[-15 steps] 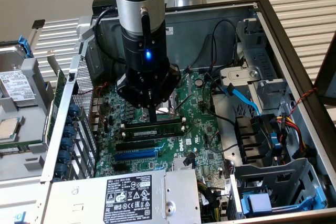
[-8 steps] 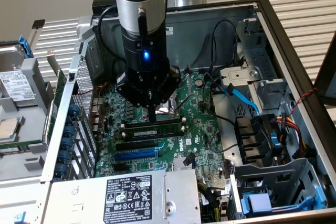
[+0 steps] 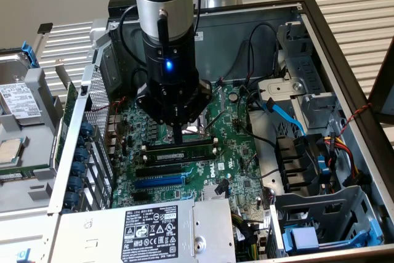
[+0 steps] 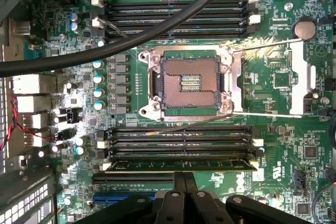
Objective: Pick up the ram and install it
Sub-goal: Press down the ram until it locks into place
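Pressing down w/ clenched claw (image 3: 177, 135) on the ram (image 3: 178, 149), which sits in a black slot near the CPU socket (image 4: 185, 81). Best approach imo: push straight down, even pressure, till the white end clips (image 4: 103, 144) latch. Setting: open PC case (image 3: 345, 60) w/ green motherboard (image 4: 294, 145), slatted surface (image 3: 357, 4) behind.

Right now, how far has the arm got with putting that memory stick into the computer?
The ram already lies along a black slot on the motherboard, so the pick-up looks done. The gripper, fingers shut, is right above the stick, apparently pressing on it. Whether it is fully seated I cannot tell; the white end clips would show that.
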{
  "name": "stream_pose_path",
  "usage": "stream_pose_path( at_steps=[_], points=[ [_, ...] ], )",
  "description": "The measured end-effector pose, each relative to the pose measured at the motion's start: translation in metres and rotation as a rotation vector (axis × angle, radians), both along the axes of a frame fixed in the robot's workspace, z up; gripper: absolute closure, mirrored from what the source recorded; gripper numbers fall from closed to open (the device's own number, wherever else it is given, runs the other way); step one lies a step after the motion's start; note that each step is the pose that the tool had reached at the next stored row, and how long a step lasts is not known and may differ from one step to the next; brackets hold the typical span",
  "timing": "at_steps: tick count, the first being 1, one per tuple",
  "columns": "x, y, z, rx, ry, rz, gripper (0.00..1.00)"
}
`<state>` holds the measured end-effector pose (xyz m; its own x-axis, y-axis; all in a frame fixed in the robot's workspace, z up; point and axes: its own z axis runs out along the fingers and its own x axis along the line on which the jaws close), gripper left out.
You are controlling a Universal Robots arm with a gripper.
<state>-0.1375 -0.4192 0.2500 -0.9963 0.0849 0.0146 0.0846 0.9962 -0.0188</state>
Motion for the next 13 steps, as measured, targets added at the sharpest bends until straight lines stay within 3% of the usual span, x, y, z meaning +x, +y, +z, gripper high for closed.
stream_pose_path(
  at_steps=[6, 13],
  points=[
    [0.0, 0.0, 0.0, 0.0001, -0.0001, -0.071, 0.89],
    [0.0, 0.0, 0.0, 0.0, -0.0001, -0.078, 0.89]
  ],
)
